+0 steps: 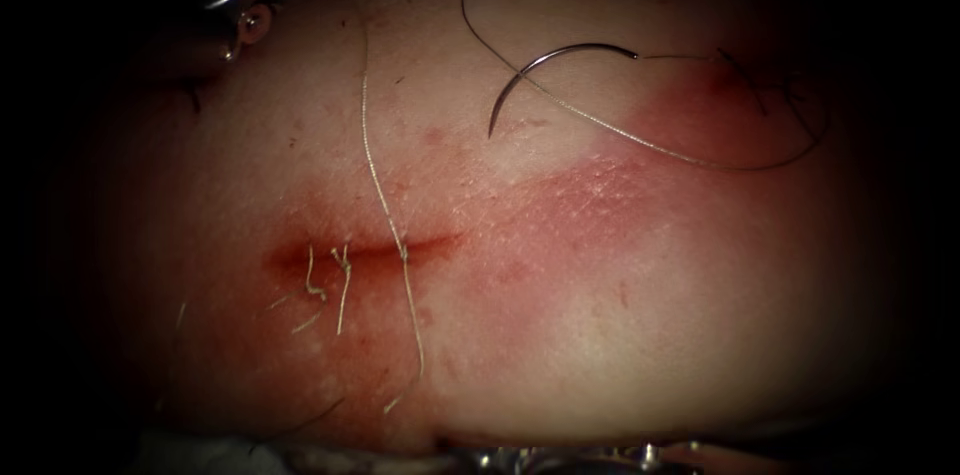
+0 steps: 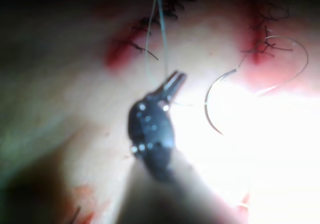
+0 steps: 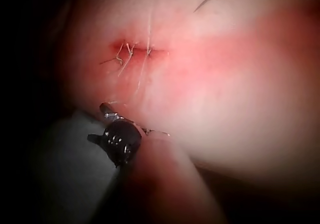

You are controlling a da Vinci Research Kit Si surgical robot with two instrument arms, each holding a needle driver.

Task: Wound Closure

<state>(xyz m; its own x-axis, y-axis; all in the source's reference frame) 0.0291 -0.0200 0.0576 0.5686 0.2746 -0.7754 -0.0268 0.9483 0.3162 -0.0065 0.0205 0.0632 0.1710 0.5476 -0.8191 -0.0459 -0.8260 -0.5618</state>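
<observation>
Needle (image 1: 545, 70) free on tissue (image 1: 620, 315) right of cut (image 1: 365, 250), left hand (image 2: 173, 83) near thread (image 2: 159, 29)

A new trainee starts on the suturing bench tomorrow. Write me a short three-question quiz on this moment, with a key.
1. True or false: the curved steel needle is driven into the pale pork-belly tissue.
2. Multiple choice: in the endoscope view, on which side of the short red cut does the needle lie? A) left B) right C) inside it
3. Short answer: what sits on the cut to the left of the long pale thread crossing it?

Key
1. False: it lies free on the surface.
2. B, to the right and above.
3. Short cut ends of thread.
</observation>
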